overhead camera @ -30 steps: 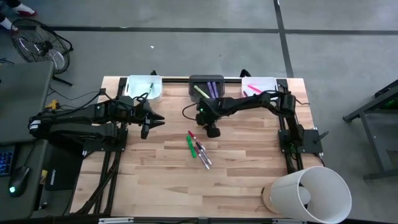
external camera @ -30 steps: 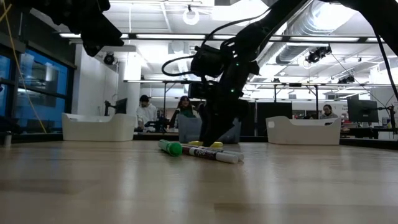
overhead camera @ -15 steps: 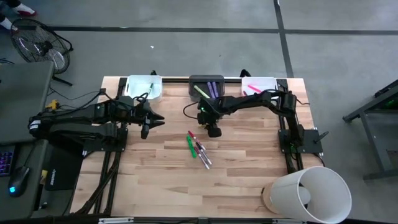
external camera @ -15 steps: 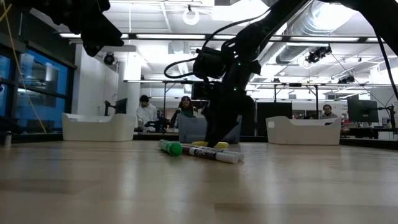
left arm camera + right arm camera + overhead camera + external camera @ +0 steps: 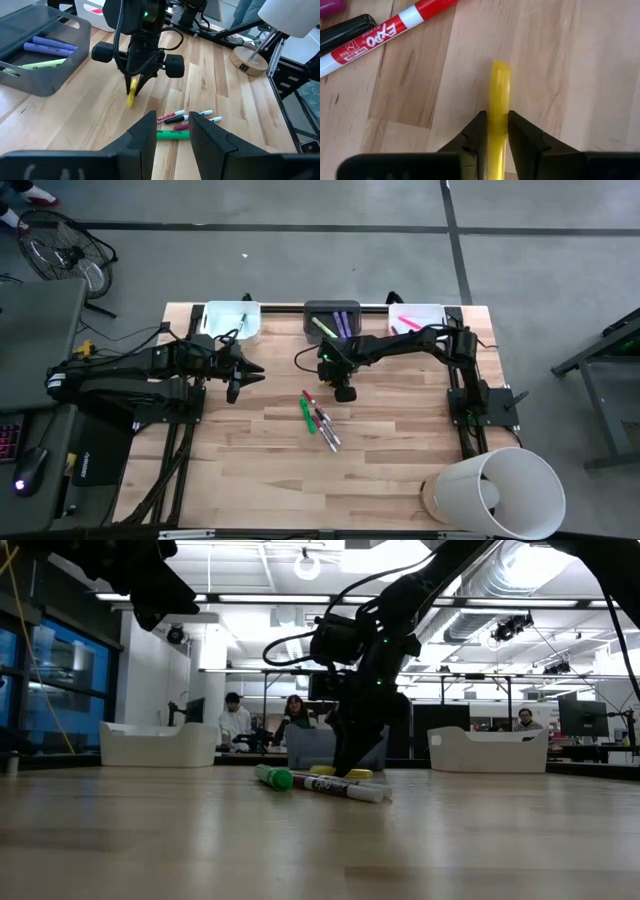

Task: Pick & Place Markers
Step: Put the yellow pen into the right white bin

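Note:
A yellow marker (image 5: 499, 95) lies on the wooden table near its middle. My right gripper (image 5: 343, 391) stands over it, pointing down and shut on it. Close by toward the near edge lie a green marker (image 5: 307, 414), a red-and-white marker (image 5: 310, 397) and a few more markers (image 5: 327, 432). My left gripper (image 5: 250, 374) hangs open above the table's left part and touches nothing. Its fingers (image 5: 145, 135) frame the loose markers from afar. My right gripper pinches the yellow marker's two long sides (image 5: 498, 125) between its two fingers. The fingers (image 5: 140, 82) come from above, pointing down, and lie across the marker. The marker rests on the table, one end (image 5: 130, 101) sticking out past the fingers.
Three bins stand along the far edge: a white bin (image 5: 231, 321) at the left, a grey bin (image 5: 332, 319) holding purple and yellow-green markers, and a white bin (image 5: 418, 318) holding pink ones. A white lamp (image 5: 497, 490) lies at the near right corner.
My right gripper has stayed low over the yellow marker. The marker has shifted a little along the table under it.

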